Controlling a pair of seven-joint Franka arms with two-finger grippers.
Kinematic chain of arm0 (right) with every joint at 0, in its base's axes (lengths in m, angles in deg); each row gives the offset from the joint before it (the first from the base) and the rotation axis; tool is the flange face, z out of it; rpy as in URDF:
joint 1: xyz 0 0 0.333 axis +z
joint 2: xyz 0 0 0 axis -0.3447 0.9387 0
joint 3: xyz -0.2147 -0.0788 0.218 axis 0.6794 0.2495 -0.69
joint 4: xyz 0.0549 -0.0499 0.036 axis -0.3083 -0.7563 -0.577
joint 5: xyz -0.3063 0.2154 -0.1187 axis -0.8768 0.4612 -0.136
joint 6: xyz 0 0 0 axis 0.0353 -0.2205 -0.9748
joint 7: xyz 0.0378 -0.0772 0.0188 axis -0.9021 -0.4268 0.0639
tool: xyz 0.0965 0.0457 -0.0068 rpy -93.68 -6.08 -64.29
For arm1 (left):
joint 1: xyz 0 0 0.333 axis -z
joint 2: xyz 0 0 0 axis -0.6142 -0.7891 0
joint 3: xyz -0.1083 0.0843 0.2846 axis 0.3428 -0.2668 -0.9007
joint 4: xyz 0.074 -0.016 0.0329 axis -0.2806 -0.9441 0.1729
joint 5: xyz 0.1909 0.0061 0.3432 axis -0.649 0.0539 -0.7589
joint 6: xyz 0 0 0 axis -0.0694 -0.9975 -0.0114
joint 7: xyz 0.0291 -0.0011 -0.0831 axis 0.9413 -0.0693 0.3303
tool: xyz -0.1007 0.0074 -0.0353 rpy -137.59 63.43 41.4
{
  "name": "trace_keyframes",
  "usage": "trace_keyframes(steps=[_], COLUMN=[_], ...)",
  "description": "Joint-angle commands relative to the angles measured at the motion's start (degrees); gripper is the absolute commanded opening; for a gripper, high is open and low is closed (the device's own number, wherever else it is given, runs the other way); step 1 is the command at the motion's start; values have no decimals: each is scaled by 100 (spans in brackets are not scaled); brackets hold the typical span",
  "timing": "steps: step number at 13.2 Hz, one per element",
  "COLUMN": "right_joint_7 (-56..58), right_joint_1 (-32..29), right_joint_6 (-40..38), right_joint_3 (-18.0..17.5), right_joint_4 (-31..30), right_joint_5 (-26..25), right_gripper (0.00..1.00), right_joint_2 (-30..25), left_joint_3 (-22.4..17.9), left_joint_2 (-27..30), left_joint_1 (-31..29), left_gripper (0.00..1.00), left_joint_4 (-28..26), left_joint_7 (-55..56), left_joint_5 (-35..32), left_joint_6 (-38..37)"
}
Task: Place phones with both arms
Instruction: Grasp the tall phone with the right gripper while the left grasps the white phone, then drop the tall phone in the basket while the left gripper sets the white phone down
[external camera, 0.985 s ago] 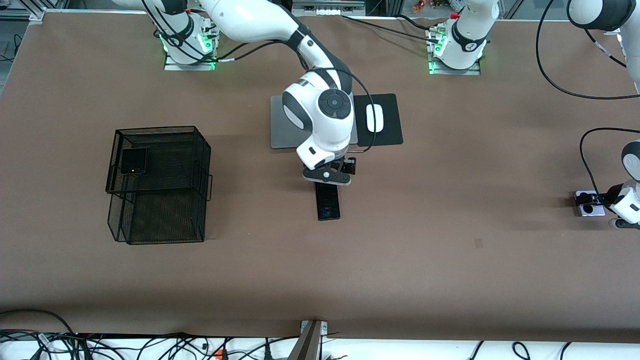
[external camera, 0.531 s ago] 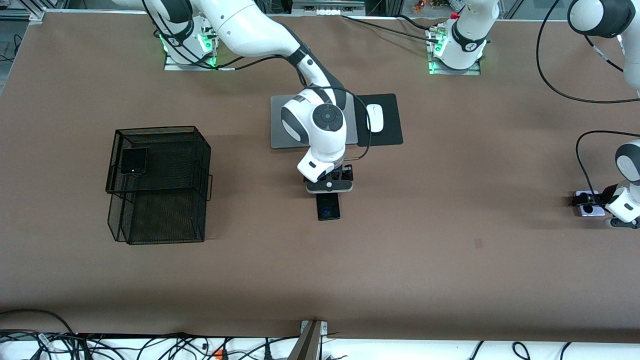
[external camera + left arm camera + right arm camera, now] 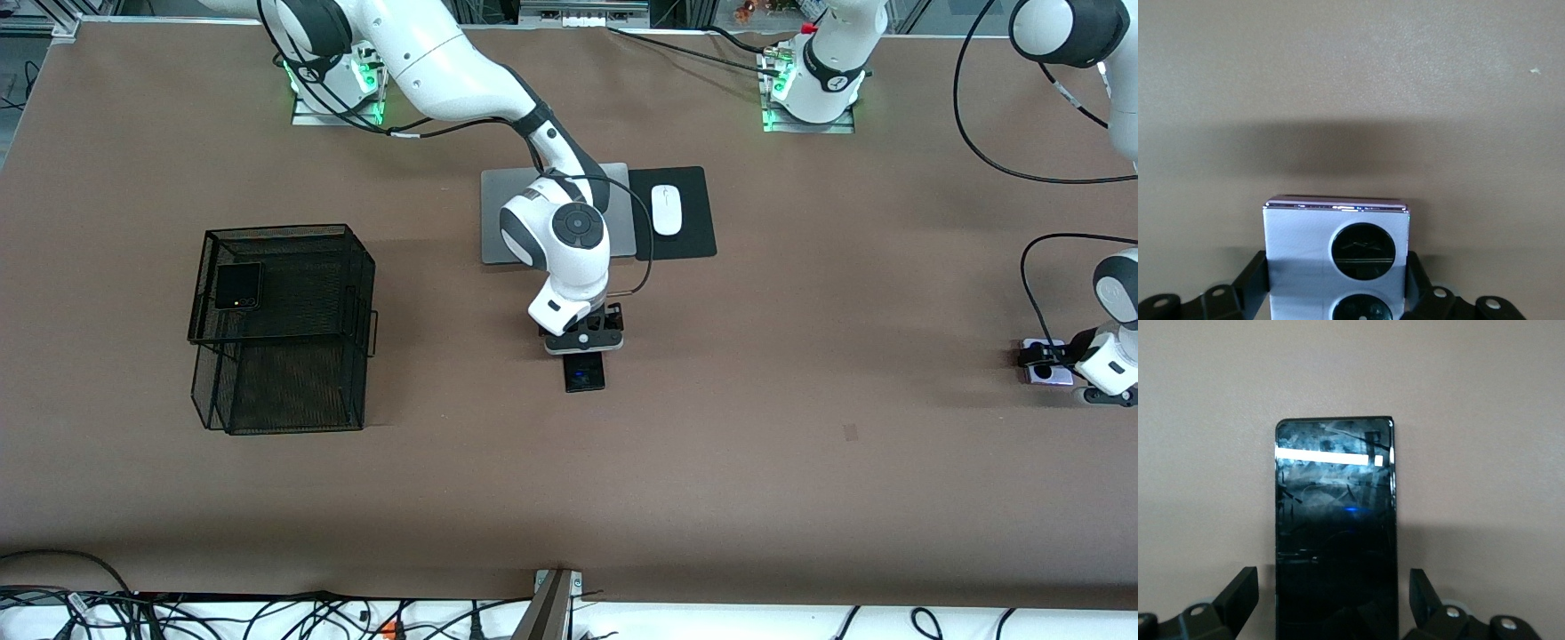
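Covering the whole table (image 3: 800,498) is a plain brown mat, with white arm bases bolted along the robots' edge, green lights glowing at their feet, and a tangle of black cables along the edge nearest the front camera. A silver laptop (image 3: 498,222) lies closed near the middle, toward the robots, with a black mouse pad (image 3: 693,213) just beside it carrying a white mouse (image 3: 666,210). Toward the right arm's end stands a black wire-mesh rack (image 3: 280,329), and a small square black flip phone (image 3: 237,285) lies on its upper shelf. The right arm reaches from its base to the table's middle, where the right gripper (image 3: 584,342) sits low over the long slim black slab phone (image 3: 1335,533), which lies flat on the mat nearer the front camera than the laptop; the right wrist view shows the fingers (image 3: 1238,590) spread wide on either side of the phone with mat showing between each finger and the phone's edge, so nothing is gripped. At the left arm's end of the table the left gripper (image 3: 1049,357) is down at the lilac-white flip phone (image 3: 1337,257), which lies on the mat with its two black lenses up; in the left wrist view both fingers (image 3: 1253,280) press against the phone's sides, closed on it.
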Motion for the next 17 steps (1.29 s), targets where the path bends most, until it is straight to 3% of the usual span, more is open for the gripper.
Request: trace_keyframes(steps=[1,4,5,6,7,10,14,17], right_joint_7=[58,57,49,57,75,93,110,145], right_joint_1=[-1,-1,-1,-1,-1,-1,-1,-133], right_joint_6=[211,211,211,211,202,45,-1629,-2704], right_joint_3=[0,0,0,0,0,0,61,17], right_joint_4=[-5,-5,-5,4,4,30,670,795], right_joint_5=[-1,-1,8,8,8,17,26,78], right_gripper=[100,100,85,60,48,42,42,42], right_joint_2=[89,134,151,143,134,2,-392,-1129], left_joint_3=[48,205,241,232,232,232,241,258], left_joint_2=[41,295,462,603,743,1043,1044,948], left_joint_1=[-11,16,33,164,296,831,1876,2527], left_gripper=[41,43,43,42,41,41,41,41], left_joint_4=[31,127,127,153,215,583,1216,1208], left_joint_7=[-205,-153,-135,-126,-91,444,735,1278], left_joint_5=[89,80,80,89,89,89,254,1096], left_joint_6=[-58,-813,-1050,-1322,-1664,-3016,-4494,-4559])
